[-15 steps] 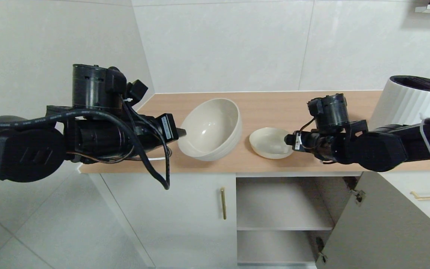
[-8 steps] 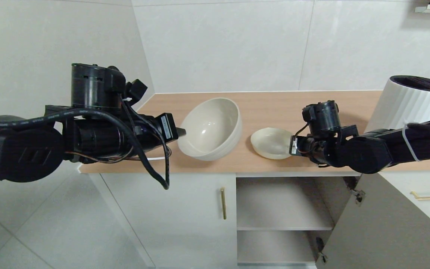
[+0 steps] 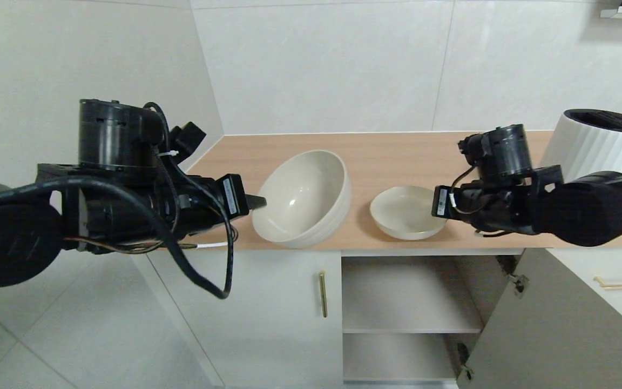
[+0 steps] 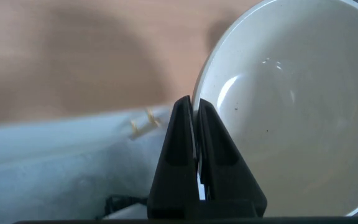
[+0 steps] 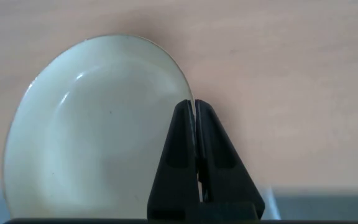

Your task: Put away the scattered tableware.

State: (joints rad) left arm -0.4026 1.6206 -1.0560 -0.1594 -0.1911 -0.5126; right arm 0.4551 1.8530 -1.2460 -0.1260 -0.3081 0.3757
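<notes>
Both your tools are clenched: left tool on the rim of the large bowl, tilted at the worktop front edge; right tool on the rim of the small bowl, just beside it.

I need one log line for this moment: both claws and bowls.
left claw: shut on large bowl rim, bowl tilted | right claw: shut on small bowl rim | bowls: near counter front edge | cabinet below: open
</notes>
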